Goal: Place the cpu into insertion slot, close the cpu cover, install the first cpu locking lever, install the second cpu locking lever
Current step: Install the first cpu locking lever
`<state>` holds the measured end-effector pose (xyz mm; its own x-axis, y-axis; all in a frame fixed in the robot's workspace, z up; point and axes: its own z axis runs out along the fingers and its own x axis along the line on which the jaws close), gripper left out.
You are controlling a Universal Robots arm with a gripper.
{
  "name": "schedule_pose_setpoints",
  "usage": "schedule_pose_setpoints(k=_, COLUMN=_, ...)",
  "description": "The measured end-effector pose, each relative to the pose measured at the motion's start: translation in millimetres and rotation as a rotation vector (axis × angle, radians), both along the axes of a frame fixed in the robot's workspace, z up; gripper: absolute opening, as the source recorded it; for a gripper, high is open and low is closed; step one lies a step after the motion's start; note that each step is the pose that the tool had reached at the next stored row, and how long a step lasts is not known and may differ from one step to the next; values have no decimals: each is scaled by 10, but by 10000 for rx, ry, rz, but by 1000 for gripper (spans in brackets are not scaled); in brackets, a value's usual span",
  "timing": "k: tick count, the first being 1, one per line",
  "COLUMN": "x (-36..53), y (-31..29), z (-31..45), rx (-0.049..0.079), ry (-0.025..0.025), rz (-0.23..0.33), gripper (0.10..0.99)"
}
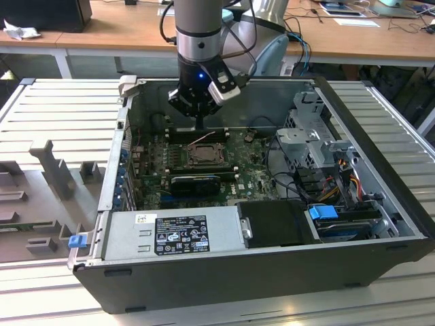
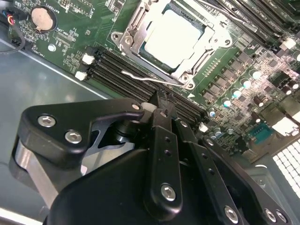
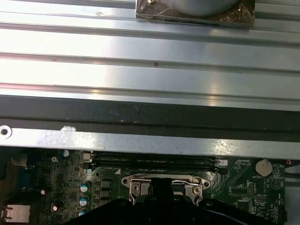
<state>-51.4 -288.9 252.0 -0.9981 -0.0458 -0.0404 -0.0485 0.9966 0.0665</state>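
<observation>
My gripper (image 2: 161, 104) is right in front of me in the second wrist view. My two fingers (image 2: 165, 140) are pressed together and there is nothing between them. Their tips hang just over the long black memory slots (image 2: 126, 75) beside the socket.

Just past my fingertips a thin silver locking lever (image 2: 145, 79) runs along the near side of the socket. It lies a little away from the frame.

Next comes the insertion slot (image 2: 171, 40) in the green motherboard (image 2: 79, 33). The cpu (image 2: 174, 35) sits flat inside it, pale and shiny on top. The cpu cover (image 2: 133, 40) lies down around the chip, so the chip shows through its big square window. A round silver coin battery (image 2: 41, 18) sits on the board, well off to one side.

In the first wrist view I see the cover frame (image 3: 161, 180) just past my dark body, then more memory slots (image 3: 152, 161), then the grey wall of the computer case (image 3: 150, 140), then the ribbed metal table (image 3: 150, 61) beyond it.

In the exterior view my gripper (image 1: 200, 124) hangs from the arm (image 1: 199, 34) inside the open case (image 1: 258, 272). It is just above the far edge of the socket (image 1: 202, 155). A grey power box (image 1: 173, 234) with a label sits at the near side of the case. Wooden desks (image 1: 122, 30) stand far behind
</observation>
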Motion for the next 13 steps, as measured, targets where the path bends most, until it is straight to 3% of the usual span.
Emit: schedule_pose_setpoints(k=13, x=17, y=-9, z=-96, rx=4, ry=-1, rz=-3, gripper=106)
